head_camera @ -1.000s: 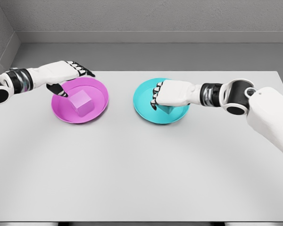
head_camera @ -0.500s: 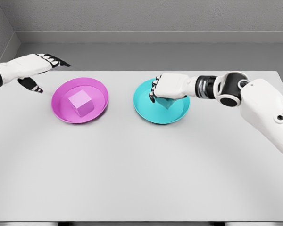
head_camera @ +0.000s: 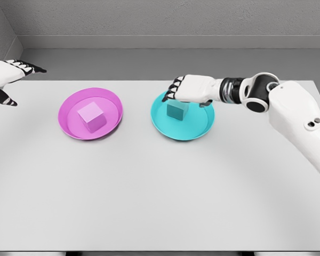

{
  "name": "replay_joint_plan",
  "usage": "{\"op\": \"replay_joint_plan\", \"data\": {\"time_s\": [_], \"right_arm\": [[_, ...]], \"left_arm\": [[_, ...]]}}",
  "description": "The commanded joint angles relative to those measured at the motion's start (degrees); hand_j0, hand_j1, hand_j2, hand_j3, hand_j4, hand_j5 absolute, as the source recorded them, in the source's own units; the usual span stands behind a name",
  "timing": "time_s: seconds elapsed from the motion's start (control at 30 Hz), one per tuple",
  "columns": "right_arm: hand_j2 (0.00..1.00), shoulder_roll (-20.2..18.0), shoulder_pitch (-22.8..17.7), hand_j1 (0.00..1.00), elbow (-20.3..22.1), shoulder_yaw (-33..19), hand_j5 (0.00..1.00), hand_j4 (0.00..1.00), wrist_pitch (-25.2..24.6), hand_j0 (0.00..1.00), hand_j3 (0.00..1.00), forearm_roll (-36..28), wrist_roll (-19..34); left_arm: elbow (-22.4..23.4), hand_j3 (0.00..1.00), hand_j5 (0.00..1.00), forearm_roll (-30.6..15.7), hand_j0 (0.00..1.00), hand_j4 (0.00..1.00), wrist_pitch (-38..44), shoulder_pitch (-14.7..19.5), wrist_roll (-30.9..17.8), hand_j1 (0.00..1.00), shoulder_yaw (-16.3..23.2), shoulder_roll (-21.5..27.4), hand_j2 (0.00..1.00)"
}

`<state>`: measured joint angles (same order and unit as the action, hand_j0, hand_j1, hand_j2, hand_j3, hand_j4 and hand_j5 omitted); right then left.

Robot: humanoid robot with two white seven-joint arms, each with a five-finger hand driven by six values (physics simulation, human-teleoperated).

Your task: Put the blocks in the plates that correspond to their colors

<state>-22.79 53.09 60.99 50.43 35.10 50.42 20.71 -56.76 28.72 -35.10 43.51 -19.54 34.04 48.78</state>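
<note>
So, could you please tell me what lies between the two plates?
Nothing: in the head view, only bare table separates the pink plate from the teal plate.

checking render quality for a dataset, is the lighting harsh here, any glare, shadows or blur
Head view: soft, even lighting; only faint shadows inside the pink plate and teal plate, none hard on the table; no glare; both blocks look sharp; the left hand is cut off by the picture's edge.

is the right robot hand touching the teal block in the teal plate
Cannot tell. In the head view the right robot hand overlaps the top edge of the teal block, which sits in the teal plate, so no clear gap or contact shows.
</note>
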Motion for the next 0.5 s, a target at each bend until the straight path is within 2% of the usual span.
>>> {"op": "replay_joint_plan", "data": {"time_s": [0.0,0.13,0.23,0.3,0.4,0.47], "right_arm": [[0.99,-1.73,-0.26,0.99,0.97,-2.00,0.99,0.99,-0.10,0.99,0.99,-0.67,-0.14],[0.99,-5.42,-1.76,0.99,5.98,-4.73,0.99,0.99,-0.10,0.99,0.99,-0.94,-0.23],[0.99,-8.67,-4.75,0.99,12.31,-10.18,0.99,0.99,-0.10,0.99,0.99,-0.94,-0.23],[0.99,-9.99,-6.42,0.99,14.33,-12.81,0.99,0.99,-0.10,0.99,0.99,-0.94,-0.32],[0.99,-13.24,-11.86,0.99,20.66,-20.11,0.99,0.99,-0.10,0.99,0.99,-0.94,-0.41],[0.99,-14.21,-15.20,0.99,22.33,-25.38,0.99,0.99,-0.10,0.99,0.99,-1.11,-0.41]], "left_arm": [[-0.11,1.00,1.00,-0.33,1.00,1.00,0.10,0.00,0.03,1.00,-0.12,0.09,1.00],[-0.20,1.00,1.00,-0.33,1.00,1.00,0.10,0.09,0.03,1.00,-0.12,0.09,1.00],[-0.29,1.00,1.00,-0.33,1.00,1.00,0.10,0.09,0.03,1.00,-0.12,0.09,1.00],[-0.29,1.00,1.00,-0.42,1.00,1.00,0.10,0.09,0.03,1.00,-0.20,0.09,1.00],[-0.37,1.00,1.00,-0.42,1.00,1.00,0.10,0.09,0.03,1.00,-0.12,0.09,1.00],[-0.37,1.00,1.00,-0.42,1.00,1.00,0.10,0.09,0.03,1.00,-0.12,0.18,1.00]]}}
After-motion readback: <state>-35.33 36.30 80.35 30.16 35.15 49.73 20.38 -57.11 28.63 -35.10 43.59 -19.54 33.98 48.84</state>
